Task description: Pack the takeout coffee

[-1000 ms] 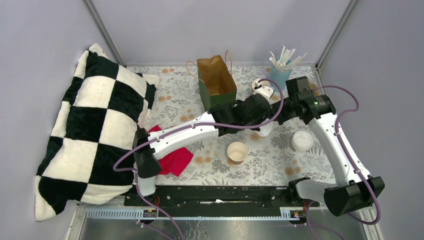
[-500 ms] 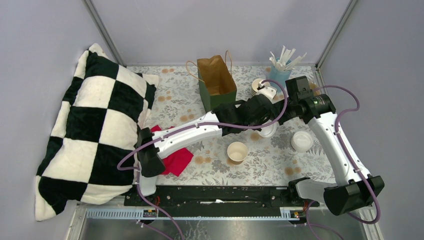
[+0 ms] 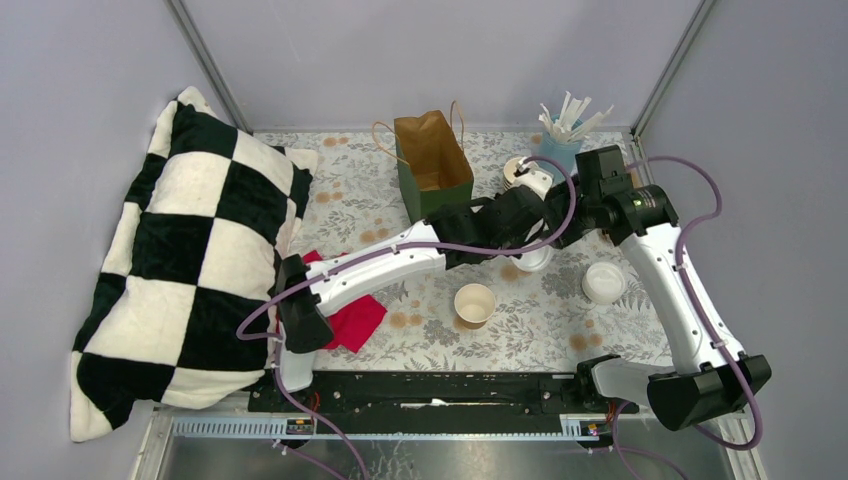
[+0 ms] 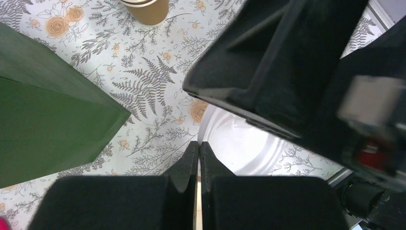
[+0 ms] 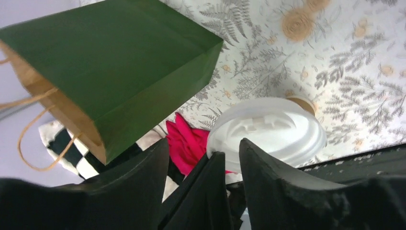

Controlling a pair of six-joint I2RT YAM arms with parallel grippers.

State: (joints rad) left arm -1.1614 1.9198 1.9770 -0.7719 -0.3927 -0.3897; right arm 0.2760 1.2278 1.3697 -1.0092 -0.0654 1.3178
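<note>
Near the middle of the top view a loose white lid is held above the floral tabletop (image 3: 350, 200), right under both arms' ends and lower right of the open green bag (image 3: 432, 160). A lidless cup (image 3: 474, 303) stands lower left of it, a white-topped cup (image 3: 604, 282) to its right, and a tan cup (image 3: 513, 168) higher up beside the blue cup of white sticks (image 3: 562, 140). The left tool (image 4: 198, 146) is pressed together with the rim of the white lid between its fingers, while the right tool (image 5: 205, 143) stands spread, gripping nothing, just short of that lid.
</note>
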